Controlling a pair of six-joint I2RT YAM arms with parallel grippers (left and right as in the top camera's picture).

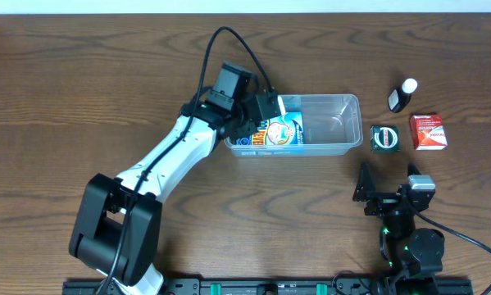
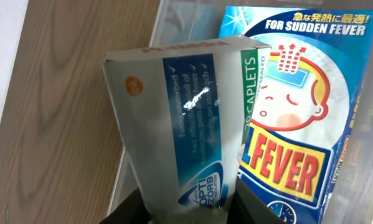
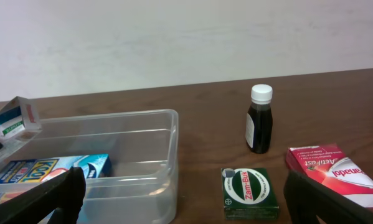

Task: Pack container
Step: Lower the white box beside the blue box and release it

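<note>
The clear plastic container (image 1: 343,123) sits mid-table; it also shows in the right wrist view (image 3: 142,130). A blue fever-patch box (image 1: 279,131) lies in its left half, seen close in the left wrist view (image 2: 298,118). My left gripper (image 1: 257,111) is shut on a white and blue caplets box (image 2: 180,124) and holds it over the container's left end, beside the fever box. My right gripper (image 3: 183,199) is open and empty near the front edge, facing the container and a green Zam-Buk box (image 3: 248,191).
Right of the container stand the green box (image 1: 384,138), a red and white box (image 1: 428,131) and a dark bottle with a white cap (image 1: 402,96). In the right wrist view the bottle (image 3: 259,121) and red box (image 3: 332,171) lie beyond the fingers.
</note>
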